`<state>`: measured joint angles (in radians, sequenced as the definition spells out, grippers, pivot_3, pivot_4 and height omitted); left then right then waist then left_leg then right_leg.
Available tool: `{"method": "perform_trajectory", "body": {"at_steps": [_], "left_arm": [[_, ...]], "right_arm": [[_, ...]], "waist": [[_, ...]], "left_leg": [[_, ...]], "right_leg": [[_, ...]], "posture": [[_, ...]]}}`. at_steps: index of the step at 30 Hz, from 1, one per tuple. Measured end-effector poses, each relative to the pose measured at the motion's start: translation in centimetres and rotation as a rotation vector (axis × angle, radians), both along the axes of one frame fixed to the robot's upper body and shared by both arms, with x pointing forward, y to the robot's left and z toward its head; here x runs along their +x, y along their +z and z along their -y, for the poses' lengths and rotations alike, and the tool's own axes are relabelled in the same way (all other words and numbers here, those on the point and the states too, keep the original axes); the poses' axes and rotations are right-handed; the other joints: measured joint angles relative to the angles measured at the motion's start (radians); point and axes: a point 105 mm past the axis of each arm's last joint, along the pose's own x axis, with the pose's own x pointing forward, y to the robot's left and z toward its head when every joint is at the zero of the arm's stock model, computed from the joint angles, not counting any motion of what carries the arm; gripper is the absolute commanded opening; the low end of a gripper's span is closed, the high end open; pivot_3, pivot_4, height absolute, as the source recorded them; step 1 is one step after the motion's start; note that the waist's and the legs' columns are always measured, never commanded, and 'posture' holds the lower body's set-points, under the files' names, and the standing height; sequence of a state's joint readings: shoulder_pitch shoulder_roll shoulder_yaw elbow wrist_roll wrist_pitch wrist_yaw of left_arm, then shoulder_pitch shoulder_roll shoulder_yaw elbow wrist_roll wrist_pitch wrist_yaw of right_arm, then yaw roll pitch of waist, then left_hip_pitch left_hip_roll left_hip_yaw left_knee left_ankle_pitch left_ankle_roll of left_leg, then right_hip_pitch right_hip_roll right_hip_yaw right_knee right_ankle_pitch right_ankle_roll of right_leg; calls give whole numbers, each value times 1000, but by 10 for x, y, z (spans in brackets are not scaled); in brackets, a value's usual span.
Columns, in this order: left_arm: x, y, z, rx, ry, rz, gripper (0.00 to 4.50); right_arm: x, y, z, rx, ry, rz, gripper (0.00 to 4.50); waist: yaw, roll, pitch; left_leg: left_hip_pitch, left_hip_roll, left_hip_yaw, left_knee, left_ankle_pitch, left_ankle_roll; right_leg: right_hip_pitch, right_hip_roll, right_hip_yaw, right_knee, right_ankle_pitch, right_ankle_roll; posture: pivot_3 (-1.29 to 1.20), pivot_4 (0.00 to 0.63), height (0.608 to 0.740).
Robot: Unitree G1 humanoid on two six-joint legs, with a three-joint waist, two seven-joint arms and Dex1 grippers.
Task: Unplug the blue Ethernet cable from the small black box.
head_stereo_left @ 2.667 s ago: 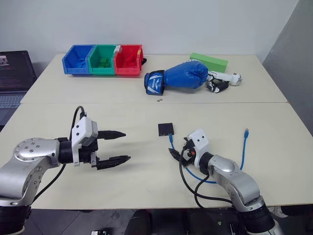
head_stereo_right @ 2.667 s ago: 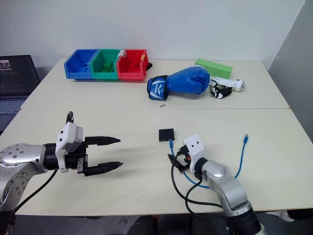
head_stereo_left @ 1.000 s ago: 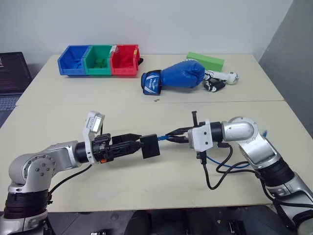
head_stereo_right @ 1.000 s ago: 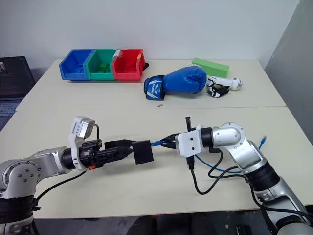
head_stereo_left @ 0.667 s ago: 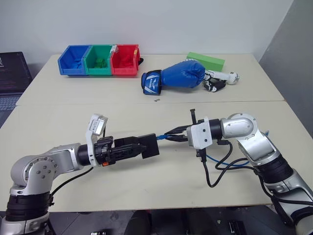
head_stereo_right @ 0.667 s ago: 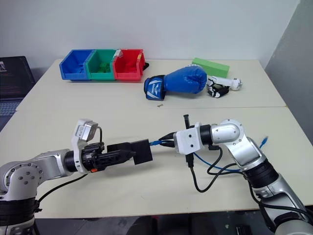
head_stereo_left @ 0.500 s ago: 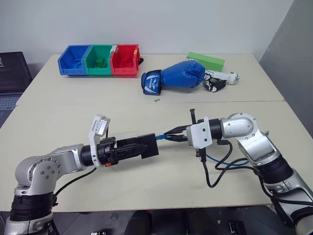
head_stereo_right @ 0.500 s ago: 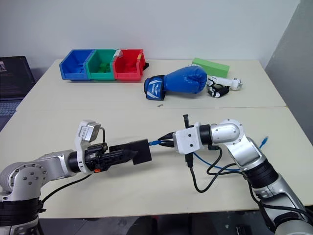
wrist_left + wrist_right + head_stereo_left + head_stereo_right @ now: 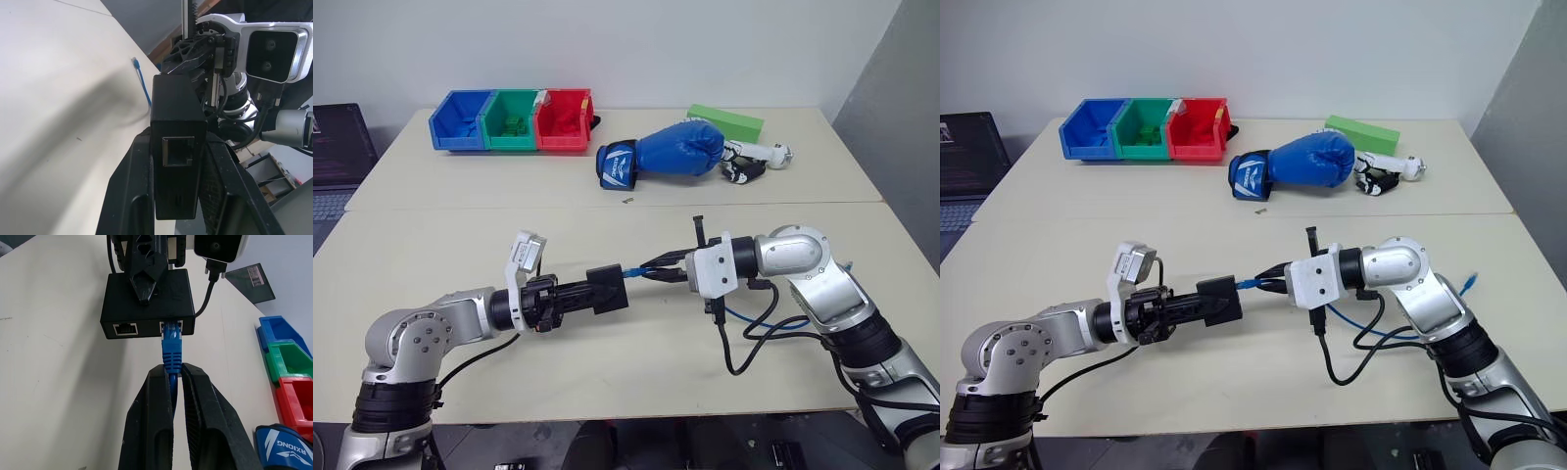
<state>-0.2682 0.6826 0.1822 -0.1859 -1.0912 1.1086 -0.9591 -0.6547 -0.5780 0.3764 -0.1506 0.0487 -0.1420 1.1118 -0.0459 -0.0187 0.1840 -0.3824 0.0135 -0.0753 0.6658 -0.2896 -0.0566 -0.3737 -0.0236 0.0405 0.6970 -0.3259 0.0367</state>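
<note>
The small black box (image 9: 607, 291) hangs above the table, and my left gripper (image 9: 595, 293) is shut on its two sides. In the left wrist view the box (image 9: 177, 147) sits between the fingers (image 9: 128, 196) with an empty port facing the camera. The blue Ethernet cable (image 9: 172, 345) is plugged into the box's (image 9: 146, 303) right-hand port. My right gripper (image 9: 172, 369) is shut on the cable just behind the plug, facing the left gripper. The rest of the cable (image 9: 773, 328) loops on the table under the right arm, with its free end (image 9: 1469, 281) farther right.
At the back left stand a blue bin (image 9: 458, 119), a green bin (image 9: 514, 119) and a red bin (image 9: 563, 119). A blue boxing glove (image 9: 671, 154), a green block (image 9: 726, 122) and a white and black item (image 9: 754, 162) lie at the back. A laptop (image 9: 333, 147) sits far left.
My left gripper slid right around the box and shut on it. The right gripper stayed still, holding the cable. Earlier still, the box lay on the table.
</note>
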Motion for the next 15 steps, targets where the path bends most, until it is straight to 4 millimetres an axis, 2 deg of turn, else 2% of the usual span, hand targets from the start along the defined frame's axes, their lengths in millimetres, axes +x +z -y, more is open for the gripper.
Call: {"method": "perform_trajectory", "body": {"at_steps": [1, 7, 9, 12, 15], "left_arm": [[0, 0, 0, -2, -5, 0, 778], [2, -4, -5, 36, 16, -1, 778], [2, -5, -6, 66, -1, 16, 778], [1, -6, -4, 92, -38, 53, 778], [-1, -3, -2, 119, -87, 111, 778]], "right_arm": [[-1, 0, 0, -3, 6, 9, 748], [-13, -1, 5, -63, 64, 22, 2059], [-19, 0, 8, -68, 65, -57, 2542], [-23, 12, 13, 16, 19, -282, 3096], [-23, 25, 19, 143, -53, -598, 3142]], "waist": [[0, 0, 0], [1, 0, 0], [4, 0, 0], [7, 0, 0], [9, 0, 0]], "left_leg": [[0, 0, 0, 0, 0, 0], [0, 0, 0, 0, 0, 0], [0, 0, 0, 0, 0, 0], [-1, 0, -1, 0, 0, 0], [0, 0, -1, 0, 0, 0]], "right_leg": [[0, 0, 0, 0, 0, 0], [0, 0, 0, 0, 0, 0], [0, 0, 0, 0, 0, 0], [0, -1, 1, -1, 0, 0], [0, -1, 1, -1, 0, 0]], "posture": [[0, 150, 740], [0, 150, 740], [0, 150, 740], [0, 150, 740], [0, 150, 740]]}}
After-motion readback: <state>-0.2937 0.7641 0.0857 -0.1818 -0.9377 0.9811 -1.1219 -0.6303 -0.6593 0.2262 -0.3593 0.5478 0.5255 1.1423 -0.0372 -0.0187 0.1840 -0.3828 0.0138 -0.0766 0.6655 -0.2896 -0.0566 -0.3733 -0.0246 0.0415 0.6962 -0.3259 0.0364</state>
